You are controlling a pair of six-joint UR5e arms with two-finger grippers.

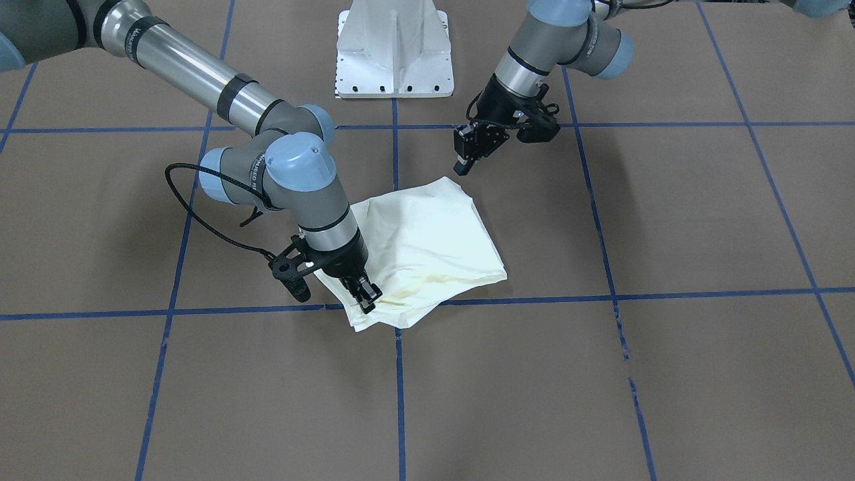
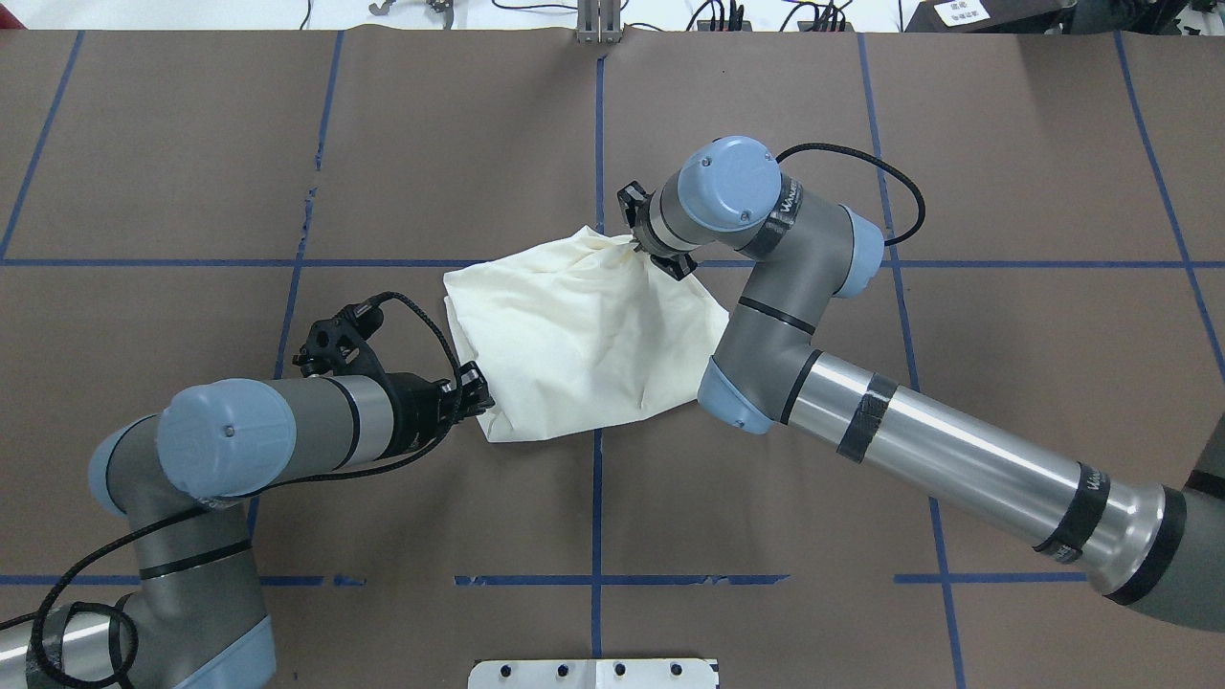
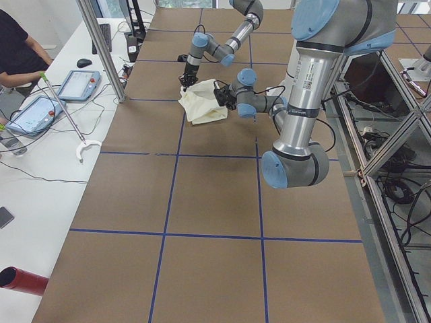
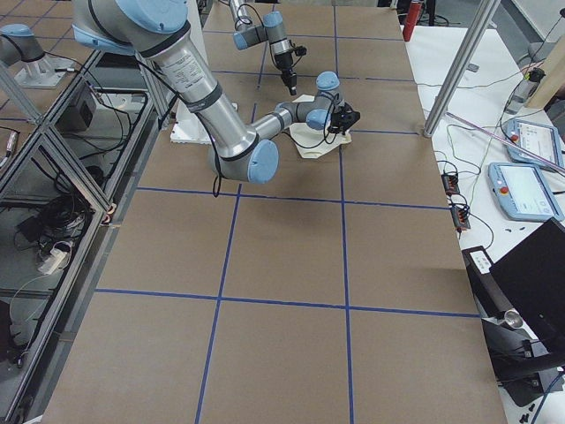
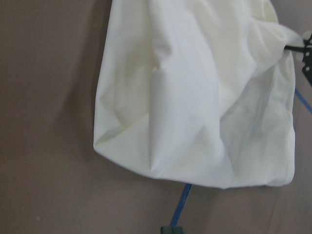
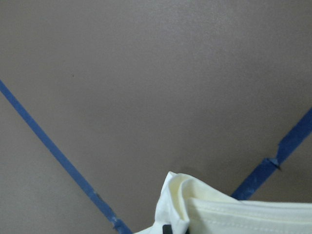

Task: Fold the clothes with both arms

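Crumpled cream T-shirt [image 1: 427, 240], soft folds; right arm [image 1: 314, 200] jaws pinch its edge; left arm [image 1: 534, 60] jaws: empty.

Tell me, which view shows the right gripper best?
The exterior front-facing view: there the right gripper is unobstructed, pinching the shirt at its edge. Overhead, its arm hides most of it; the side views show it small; its wrist view shows mainly table.
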